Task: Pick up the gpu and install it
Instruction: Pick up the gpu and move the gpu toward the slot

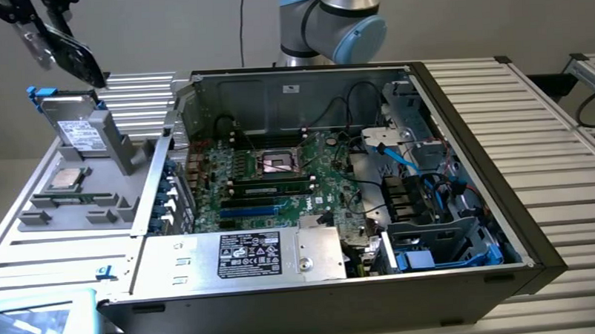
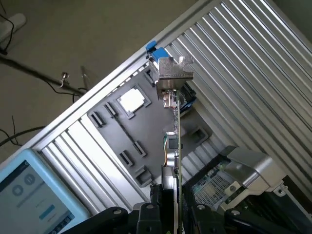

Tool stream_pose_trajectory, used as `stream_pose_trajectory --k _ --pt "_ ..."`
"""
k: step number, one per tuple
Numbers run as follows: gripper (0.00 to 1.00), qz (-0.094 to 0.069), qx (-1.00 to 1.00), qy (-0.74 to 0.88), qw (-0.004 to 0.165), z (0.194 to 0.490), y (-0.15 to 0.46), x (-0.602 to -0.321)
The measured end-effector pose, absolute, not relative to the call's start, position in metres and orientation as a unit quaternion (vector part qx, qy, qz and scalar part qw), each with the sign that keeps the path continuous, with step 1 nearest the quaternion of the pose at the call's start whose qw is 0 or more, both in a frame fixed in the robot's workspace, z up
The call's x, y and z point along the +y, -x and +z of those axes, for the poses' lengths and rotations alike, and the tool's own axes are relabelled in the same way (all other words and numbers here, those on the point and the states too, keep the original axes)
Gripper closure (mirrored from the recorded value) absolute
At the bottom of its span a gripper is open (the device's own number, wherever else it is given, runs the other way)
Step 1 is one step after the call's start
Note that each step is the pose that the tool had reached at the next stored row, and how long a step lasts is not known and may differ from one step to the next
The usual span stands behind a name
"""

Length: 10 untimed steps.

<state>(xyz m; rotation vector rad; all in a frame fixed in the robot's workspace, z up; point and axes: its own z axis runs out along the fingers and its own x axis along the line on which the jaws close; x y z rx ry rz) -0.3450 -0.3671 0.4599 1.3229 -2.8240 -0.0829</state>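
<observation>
Gripper (image 2: pixel 170 194) clamped on the gpu (image 2: pixel 174 139), aloft over the grey tray (image 1: pixel 42 218) at the exterior view's left. Card's long axis runs straight out from the jaws; open computer case (image 1: pixel 265 94) lies toward the exterior view's right.

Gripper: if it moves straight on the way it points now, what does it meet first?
Probably the grey tray; the gpu held in the gripper sticks out ahead and would touch it first. Depth is unclear.

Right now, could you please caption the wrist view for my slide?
Fingers hold the flat green gpu card edge-on over the grey plastic tray.
</observation>
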Motion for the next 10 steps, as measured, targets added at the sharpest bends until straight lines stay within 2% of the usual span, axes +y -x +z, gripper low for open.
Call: stream_pose_trajectory --k 10 --pt "0.73 -0.025 -0.863 -0.504 0.013 0.4599 0.3450 -0.3671"
